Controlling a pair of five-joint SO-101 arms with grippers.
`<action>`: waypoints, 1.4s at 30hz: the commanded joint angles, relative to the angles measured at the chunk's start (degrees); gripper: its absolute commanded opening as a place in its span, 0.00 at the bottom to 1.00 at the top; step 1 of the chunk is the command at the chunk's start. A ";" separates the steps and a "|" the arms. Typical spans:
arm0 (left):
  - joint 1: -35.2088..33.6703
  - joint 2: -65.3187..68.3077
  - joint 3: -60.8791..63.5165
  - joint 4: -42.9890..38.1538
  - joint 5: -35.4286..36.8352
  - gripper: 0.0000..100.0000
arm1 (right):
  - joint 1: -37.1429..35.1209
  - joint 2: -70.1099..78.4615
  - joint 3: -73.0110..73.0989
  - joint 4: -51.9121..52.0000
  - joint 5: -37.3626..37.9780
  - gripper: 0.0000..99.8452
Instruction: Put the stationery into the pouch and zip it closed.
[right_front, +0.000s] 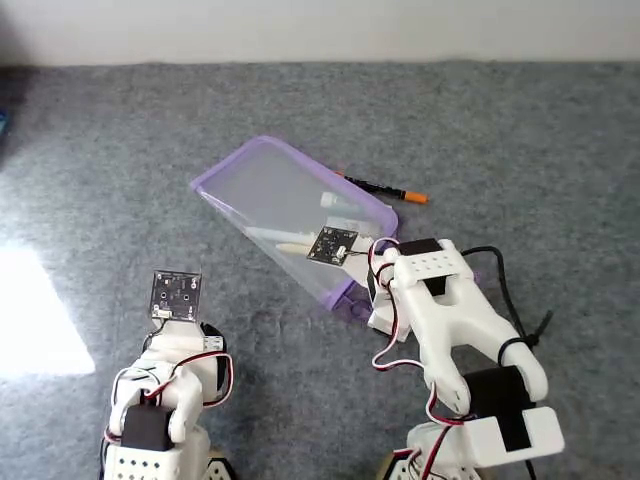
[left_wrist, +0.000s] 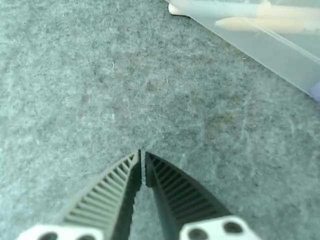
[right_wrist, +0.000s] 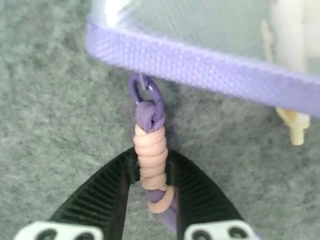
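At the left side of the grey felt mat the left arm sits low and well apart from everything else, and its left gripper has its ribbed jaws pressed together at the tips with nothing between them, hanging just over bare felt. Toward the middle lies the pouch, a see-through sleeve edged in purple, flat on the mat and turned at a slant. Through its wall show pale pens lying side by side along its near edge. Just beyond the pouch's far edge a black pen with an orange end lies on the felt outside it. At the pouch's near corner, on the right, the right gripper is clamped on the zip pull cord, a peach and purple wound cord that hangs from a small purple ring at the pouch's purple band; beside it a cream pen tip pokes out past that band
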 joint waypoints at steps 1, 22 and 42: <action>-0.35 -0.79 -0.48 0.35 -0.70 0.02 | -0.04 -0.31 -0.26 0.40 0.26 0.01; -0.35 -0.79 -0.48 0.35 -0.70 0.02 | -1.80 -37.23 -0.26 20.62 -12.04 0.01; 0.00 -0.79 -0.48 0.35 -0.79 0.02 | -20.44 -54.46 -0.35 17.98 -14.24 0.01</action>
